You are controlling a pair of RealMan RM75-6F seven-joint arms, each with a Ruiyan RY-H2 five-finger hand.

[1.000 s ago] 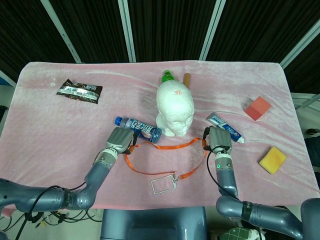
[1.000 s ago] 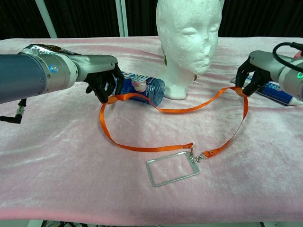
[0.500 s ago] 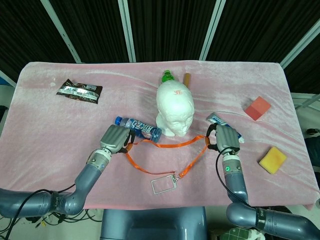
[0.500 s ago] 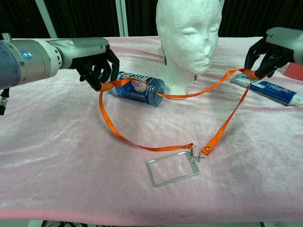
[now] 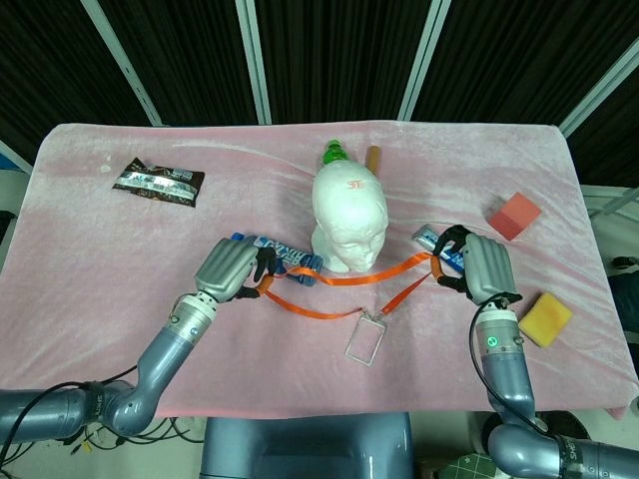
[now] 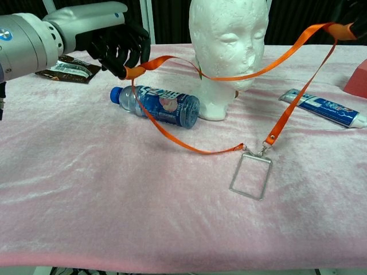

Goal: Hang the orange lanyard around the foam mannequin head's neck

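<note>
Orange lanyard [image 6: 172, 133] pinched at both ends by left hand [image 5: 232, 267] and right hand [image 5: 483, 267], raised above the table [image 5: 90, 259], stretched before the chin of foam head [image 5: 349, 220], clear holder [image 6: 251, 176] hanging below.

I am working in what looks like a robot test lab: a table [image 5: 100, 249] draped in pink cloth, black curtains [image 5: 339, 60] on metal frame bars [image 5: 255, 60] behind it, and loose cables [image 5: 160, 429] under the front edge.
</note>
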